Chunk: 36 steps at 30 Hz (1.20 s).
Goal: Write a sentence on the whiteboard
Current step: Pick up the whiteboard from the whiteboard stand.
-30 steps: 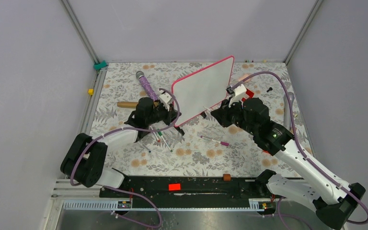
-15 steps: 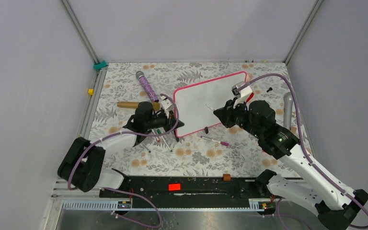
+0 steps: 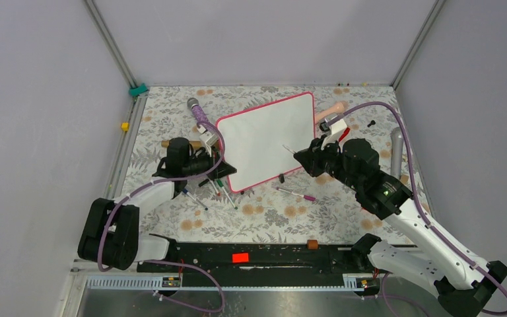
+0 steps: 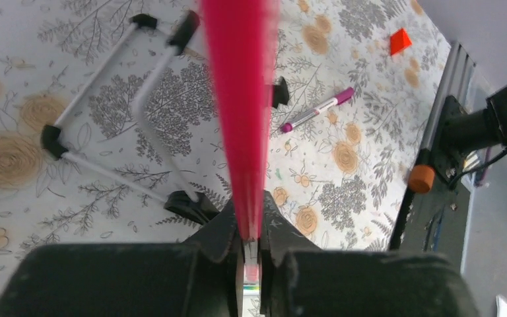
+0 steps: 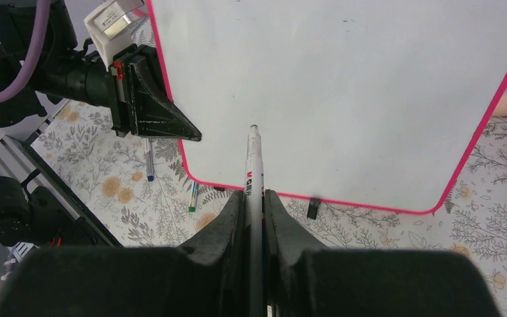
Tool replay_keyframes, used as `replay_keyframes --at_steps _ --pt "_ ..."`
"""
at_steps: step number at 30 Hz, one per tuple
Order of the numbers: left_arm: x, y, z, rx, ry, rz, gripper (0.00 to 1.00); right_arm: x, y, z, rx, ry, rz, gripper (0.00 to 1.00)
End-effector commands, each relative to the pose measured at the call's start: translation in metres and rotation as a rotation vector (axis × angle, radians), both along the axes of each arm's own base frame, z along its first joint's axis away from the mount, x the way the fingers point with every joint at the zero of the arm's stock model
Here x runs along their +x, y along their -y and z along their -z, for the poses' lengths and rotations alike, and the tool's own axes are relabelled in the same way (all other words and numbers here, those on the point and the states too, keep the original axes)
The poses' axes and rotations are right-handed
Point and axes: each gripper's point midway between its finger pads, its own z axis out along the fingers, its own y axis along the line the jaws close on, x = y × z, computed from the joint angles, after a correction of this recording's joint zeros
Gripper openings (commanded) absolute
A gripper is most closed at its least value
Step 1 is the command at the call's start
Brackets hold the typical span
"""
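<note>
While the whiteboard (image 3: pixel 267 142) sits mid-table on the flowered table (image 3: pixel 270 214), the top view shows the left gripper (image 3: pixel 223 166) at its lower left edge and the right gripper (image 3: pixel 302 156) by its right side. From the left wrist, the jaws pinch the board's pink frame. From the right wrist, the jaws are clamped on a pen (image 5: pixel 253 168), whose tip points at the white surface; whether it touches cannot be told.
</note>
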Motion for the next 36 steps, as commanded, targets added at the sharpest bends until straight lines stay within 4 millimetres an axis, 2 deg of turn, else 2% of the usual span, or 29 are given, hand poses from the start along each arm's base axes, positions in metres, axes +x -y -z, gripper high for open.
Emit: replay_keyframes --at_steps 1,11,14,19,23,26,28,31,34,36 --pt "0.023 -0.018 -0.019 0.019 0.143 -0.085 0.00 -0.005 -0.006 -0.030 0.060 0.054 -0.035 0.00" --pt "0.027 -0.008 -0.033 -0.014 0.141 0.004 0.00 -0.007 -0.005 -0.032 0.069 0.055 -0.035 0.00" --pt "0.028 -0.003 -0.051 -0.063 0.162 0.080 0.00 -0.006 -0.007 -0.031 0.071 0.049 -0.040 0.00" --pt "0.038 -0.017 -0.069 -0.167 0.130 0.147 0.00 -0.006 -0.010 -0.033 0.074 0.042 -0.051 0.00" --pt "0.050 -0.032 -0.062 -0.275 0.056 0.206 0.00 -0.005 -0.011 -0.031 0.069 0.035 -0.052 0.00" --pt "0.055 -0.035 -0.054 -0.334 -0.001 0.244 0.00 -0.005 -0.013 -0.031 0.070 0.029 -0.056 0.00" --pt "0.055 -0.037 -0.058 -0.392 -0.036 0.255 0.00 -0.004 -0.013 -0.031 0.069 0.026 -0.054 0.00" --pt "0.059 -0.037 -0.039 -0.427 -0.202 0.249 0.00 -0.004 -0.012 -0.034 0.072 0.032 -0.049 0.00" --pt "0.049 -0.031 -0.029 -0.435 -0.208 0.228 0.00 -0.005 -0.008 -0.034 0.069 0.042 -0.039 0.00" --pt "0.037 -0.032 -0.013 -0.403 -0.083 0.182 0.00 -0.005 -0.005 -0.033 0.061 0.045 -0.031 0.00"
